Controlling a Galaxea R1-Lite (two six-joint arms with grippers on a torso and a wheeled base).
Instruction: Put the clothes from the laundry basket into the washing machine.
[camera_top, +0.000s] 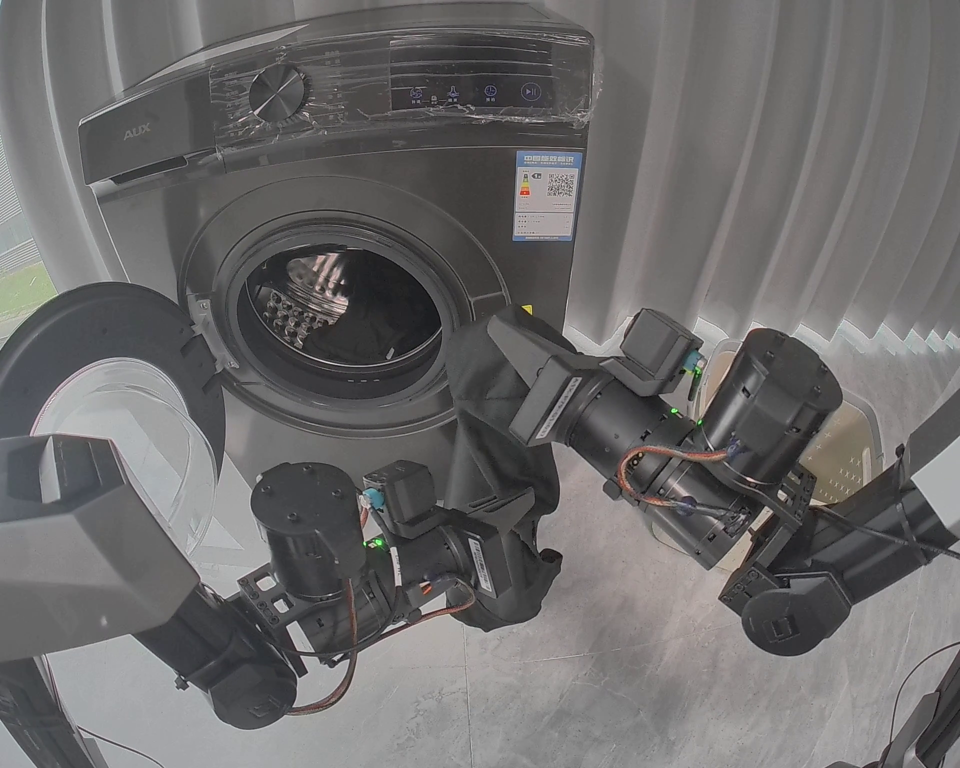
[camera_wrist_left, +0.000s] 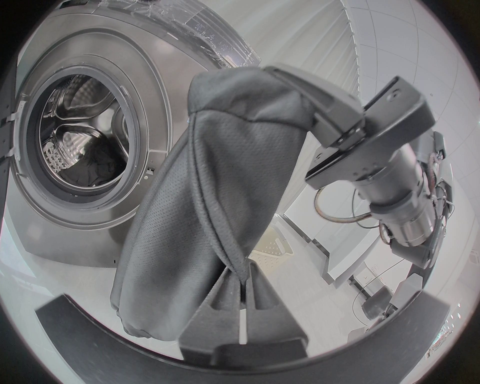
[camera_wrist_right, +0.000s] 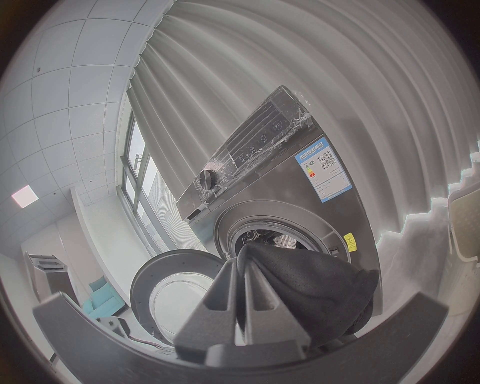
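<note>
Before the washing machine (camera_top: 340, 190), door (camera_top: 100, 340) open: one dark grey garment (camera_top: 490, 440), slung between both hands, not yet loaded. Left hand (camera_wrist_left: 243, 280) clamped on its lower fold; right hand (camera_wrist_right: 240, 270) clamped on its upper end. Drum (camera_wrist_left: 75, 115): dark clothing (camera_wrist_left: 97, 165) already inside. Laundry basket (camera_top: 850, 450): contents hidden. Judged partway.

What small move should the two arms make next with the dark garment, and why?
Probably draw the left hand down and back, away from the drum, to stretch the dark garment between the hands. The right gripper and the left gripper are both shut on it. It hangs just outside the washing machine, beside the opening, and the door stands wide open.
</note>
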